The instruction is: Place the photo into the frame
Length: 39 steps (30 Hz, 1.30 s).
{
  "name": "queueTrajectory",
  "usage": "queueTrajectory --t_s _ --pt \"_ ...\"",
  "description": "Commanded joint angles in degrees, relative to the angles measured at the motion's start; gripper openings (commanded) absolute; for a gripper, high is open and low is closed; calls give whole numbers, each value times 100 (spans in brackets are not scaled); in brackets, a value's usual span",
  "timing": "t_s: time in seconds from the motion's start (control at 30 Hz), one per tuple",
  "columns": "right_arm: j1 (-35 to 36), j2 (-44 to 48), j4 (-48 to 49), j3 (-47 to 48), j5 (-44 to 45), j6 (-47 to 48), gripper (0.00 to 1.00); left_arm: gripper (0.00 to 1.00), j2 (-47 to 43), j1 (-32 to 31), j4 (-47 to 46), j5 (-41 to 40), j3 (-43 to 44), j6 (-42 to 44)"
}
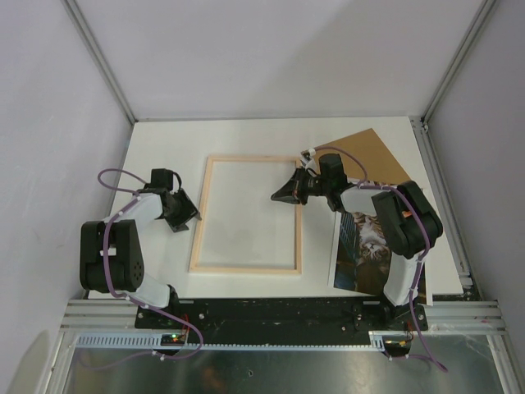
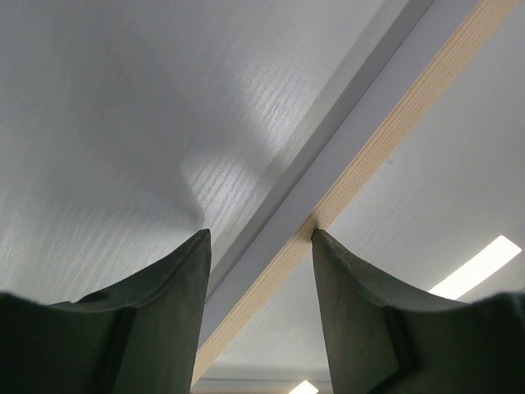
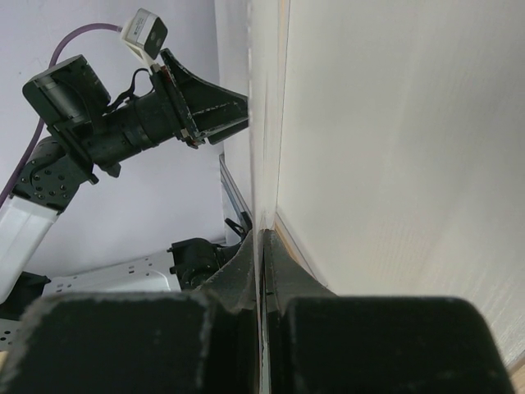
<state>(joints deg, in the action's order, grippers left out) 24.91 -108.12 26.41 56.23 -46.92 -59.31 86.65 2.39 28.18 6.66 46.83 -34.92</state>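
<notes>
The frame (image 1: 246, 268) lies flat in the middle of the table, pale-wood side up. My left gripper (image 1: 184, 218) is open at its left rail; in the left wrist view (image 2: 261, 238) the wood rail (image 2: 385, 135) runs diagonally between the two fingers. My right gripper (image 1: 283, 195) is at the upper part of the frame's right rail, shut on a thin, clear sheet above the frame in the right wrist view (image 3: 264, 238). The photo (image 1: 369, 246), a cat among books, lies flat at the right, partly under my right arm.
A plain brown backing board (image 1: 373, 152) lies at the back right, partly under my right arm. The white table (image 1: 164, 148) ends at walls and metal posts on three sides. My left arm (image 3: 123, 123) shows in the right wrist view.
</notes>
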Motion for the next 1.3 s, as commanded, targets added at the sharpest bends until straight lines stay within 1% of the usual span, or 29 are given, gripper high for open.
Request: queueTrajectory --t_s 0.0,1.0,1.27 --pt "61 342 155 -29 -5 94 0 57 5 25 -5 10 -78 71" --pt "92 428 141 -117 2 95 0 57 34 23 -6 76 -98 64" --pt "70 289 400 -115 -102 -40 0 58 -48 24 -7 214 -145 47"
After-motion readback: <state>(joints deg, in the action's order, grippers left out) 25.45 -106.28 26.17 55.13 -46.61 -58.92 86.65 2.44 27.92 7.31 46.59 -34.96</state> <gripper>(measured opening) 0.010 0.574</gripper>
